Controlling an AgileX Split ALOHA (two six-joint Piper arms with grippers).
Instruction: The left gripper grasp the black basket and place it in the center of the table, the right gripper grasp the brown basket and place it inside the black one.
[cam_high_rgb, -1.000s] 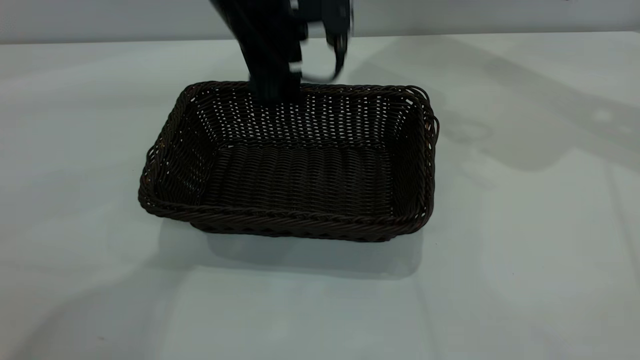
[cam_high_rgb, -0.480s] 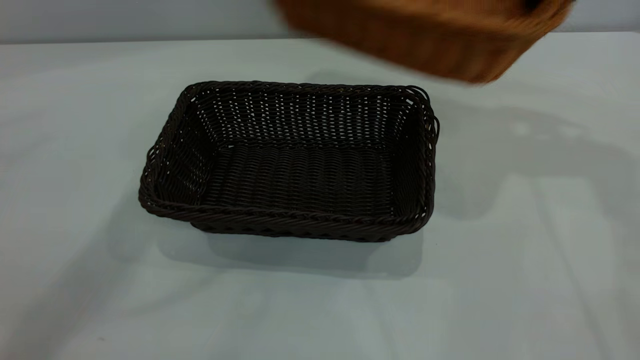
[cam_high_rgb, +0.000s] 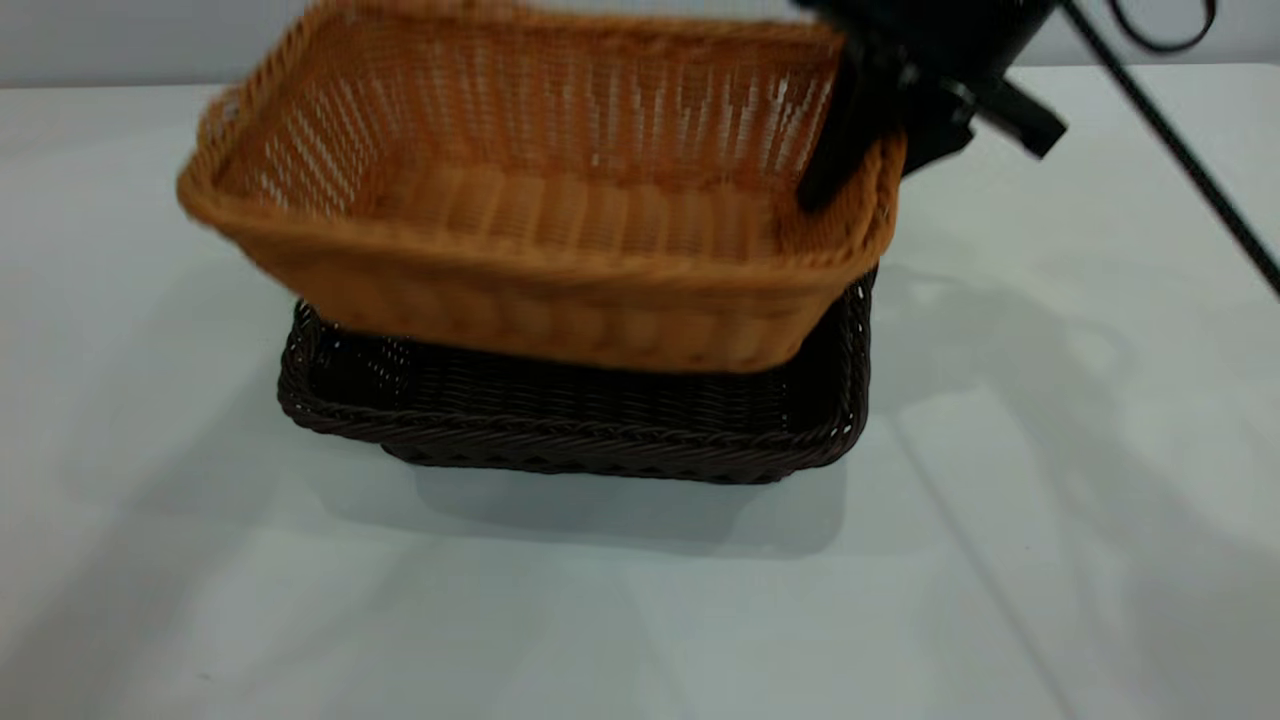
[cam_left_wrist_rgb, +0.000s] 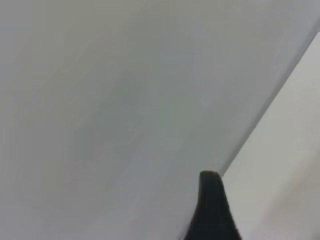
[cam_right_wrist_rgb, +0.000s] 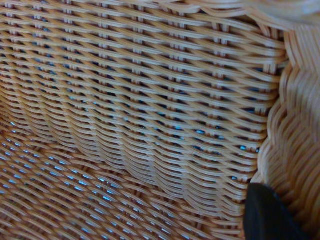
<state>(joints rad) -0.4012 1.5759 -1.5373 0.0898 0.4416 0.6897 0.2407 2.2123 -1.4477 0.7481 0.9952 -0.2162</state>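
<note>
Orange-tan wicker is filling the scene: the brown basket (cam_high_rgb: 540, 200) is hanging tilted in the air right over the black basket (cam_high_rgb: 580, 425), which is sitting mid-tabletop (cam_high_rgb: 1050, 500). The right end effector (cam_high_rgb: 860, 160) is clamping the brown basket's right-hand rim. The left end effector (cam_left_wrist_rgb: 212, 210) is showing just one dark fingertip; its opening, I cannot tell.

No legible text or labels.
</note>
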